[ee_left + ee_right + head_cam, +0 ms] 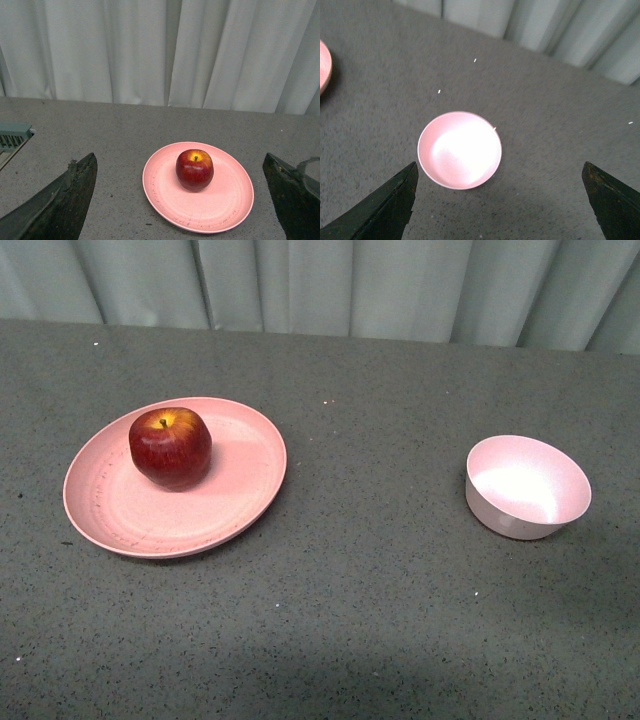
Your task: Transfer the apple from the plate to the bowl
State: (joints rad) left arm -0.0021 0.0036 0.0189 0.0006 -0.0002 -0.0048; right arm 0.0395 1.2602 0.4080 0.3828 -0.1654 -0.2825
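Apple [170,448]: upright, stem up, on the plate [240,502], a little toward 12 o'clock of its middle. At 9 o'clock on the table [360,620] in front view, with the bowl [500,520] well apart at 3 o'clock, empty. Left gripper [180,159]: spread wide, holding nothing, apple centred ahead between the fingers [75,195], not touching. Right gripper [499,165]: equally wide, empty, aimed at the bowl. Round, so no long axis to match; likely a job for the left arm, clearly nearer.
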